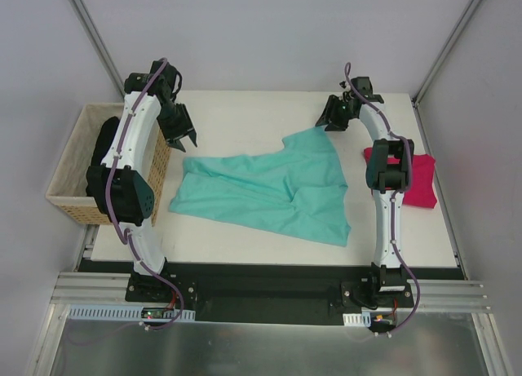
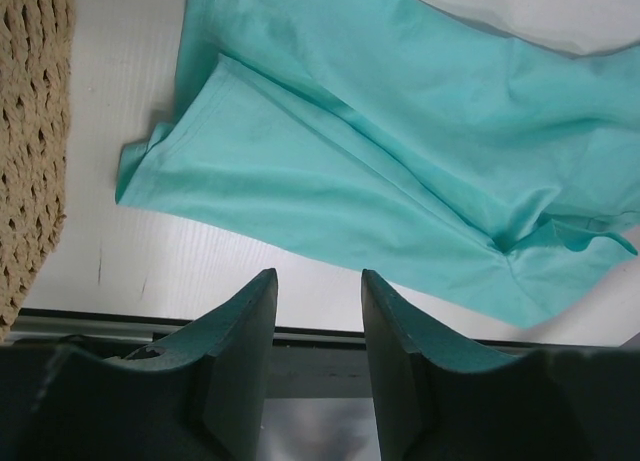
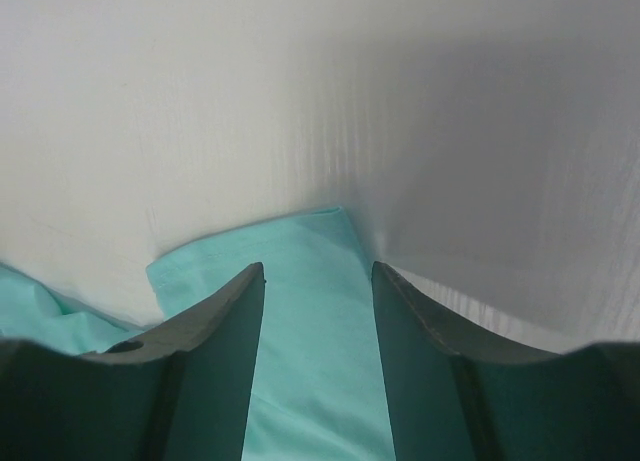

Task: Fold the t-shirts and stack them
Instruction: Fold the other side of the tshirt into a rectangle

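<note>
Left gripper point(image 2: 318, 276) part open, empty; teal shirt point(image 2: 400, 161) spread flat just ahead of its fingertips, basket point(image 2: 30, 131) off to its left. Right gripper point(image 3: 318, 269) part open, fingers astride teal shirt's far corner, cloth lying below gap, not pinched. Pink shirt point(image 1: 424, 184) lies well behind right gripper, beside its arm

Top cam: high behind our arm bases, looking down over the whole white tabletop point(image 1: 245, 115). Left wrist cam looks past its dark fingers point(image 2: 240, 351), fairly near, at the crumpled teal-green cloth t-shirt point(image 2: 400, 151), tan woven basket point(image 2: 30, 131) at frame left. Right wrist cam sits very close on a far shirt corner. We see that shirt in all three views.
</note>
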Robot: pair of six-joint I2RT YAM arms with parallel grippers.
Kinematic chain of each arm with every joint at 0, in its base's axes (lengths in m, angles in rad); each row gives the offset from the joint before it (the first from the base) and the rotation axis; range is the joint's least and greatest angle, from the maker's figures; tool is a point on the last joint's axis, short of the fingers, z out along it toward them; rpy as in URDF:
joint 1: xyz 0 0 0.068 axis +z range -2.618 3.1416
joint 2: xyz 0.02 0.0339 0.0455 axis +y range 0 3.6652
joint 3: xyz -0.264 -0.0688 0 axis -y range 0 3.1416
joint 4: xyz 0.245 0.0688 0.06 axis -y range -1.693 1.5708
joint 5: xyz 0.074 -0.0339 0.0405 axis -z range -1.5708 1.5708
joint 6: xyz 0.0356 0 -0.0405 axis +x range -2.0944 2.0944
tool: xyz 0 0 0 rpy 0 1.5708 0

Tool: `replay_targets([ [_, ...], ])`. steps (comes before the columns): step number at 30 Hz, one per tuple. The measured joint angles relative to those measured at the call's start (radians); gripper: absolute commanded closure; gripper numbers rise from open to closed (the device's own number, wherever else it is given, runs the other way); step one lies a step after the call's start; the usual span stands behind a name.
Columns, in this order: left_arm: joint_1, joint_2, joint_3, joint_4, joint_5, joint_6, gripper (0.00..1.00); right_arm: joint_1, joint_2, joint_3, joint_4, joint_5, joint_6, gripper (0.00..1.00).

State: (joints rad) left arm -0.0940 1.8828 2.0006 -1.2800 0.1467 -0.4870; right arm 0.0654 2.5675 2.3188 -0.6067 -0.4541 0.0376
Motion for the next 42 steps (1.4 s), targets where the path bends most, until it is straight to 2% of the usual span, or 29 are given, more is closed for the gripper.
replay_targets([
  [30,0.000,0.028,0.021,-0.011,0.000,-0.027,0.61,-0.015,0.039,0.000,0.042,-0.082,0.098,0.61],
  [33,0.000,0.028,0.021,-0.011,0.000,-0.027,0.61,-0.015,0.039,-0.008,0.050,-0.086,0.108,0.70],
  [34,0.000,0.028,0.021,-0.011,0.000,-0.027,0.61,-0.015,0.039,-0.010,0.051,-0.086,0.111,0.77],
  [39,0.000,0.028,0.021,-0.011,0.000,-0.028,0.61,-0.016,0.039,-0.025,0.050,-0.085,0.125,0.99],
  [42,0.000,0.028,0.021,-0.011,0.000,-0.029,0.62,-0.016,0.039,-0.031,0.050,-0.082,0.134,0.99],
])
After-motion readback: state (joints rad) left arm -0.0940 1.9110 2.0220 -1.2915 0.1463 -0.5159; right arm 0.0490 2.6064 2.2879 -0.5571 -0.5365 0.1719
